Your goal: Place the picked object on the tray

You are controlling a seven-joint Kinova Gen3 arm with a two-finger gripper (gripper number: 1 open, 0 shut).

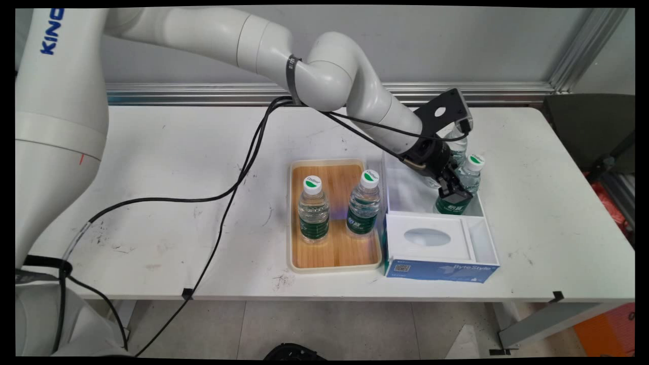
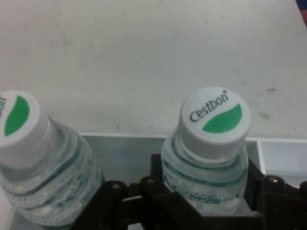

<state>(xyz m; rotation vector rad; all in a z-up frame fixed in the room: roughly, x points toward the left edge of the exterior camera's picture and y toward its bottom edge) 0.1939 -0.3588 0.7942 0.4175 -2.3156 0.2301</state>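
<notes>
My gripper (image 1: pixel 453 194) reaches down into the far compartment of a white box (image 1: pixel 389 200) at the table's right. Its fingers press both sides of a clear water bottle (image 1: pixel 471 175) with a white and green cap, which stands upright in the box. In the hand view this bottle (image 2: pixel 214 120) sits between the two black fingers (image 2: pixel 157 173), with the gripper (image 2: pixel 206 184) closed on its body just below the neck. A second bottle (image 2: pixel 33 148) stands close on its left; in the main view that bottle (image 1: pixel 459 147) is partly hidden behind the hand.
A wooden tray (image 1: pixel 334 253) left of the box carries two upright water bottles (image 1: pixel 313 209) (image 1: pixel 366 202). The box's near part has a white top with an oval opening (image 1: pixel 427 236) and a blue front. Black cables (image 1: pixel 223 197) trail across the table's left half.
</notes>
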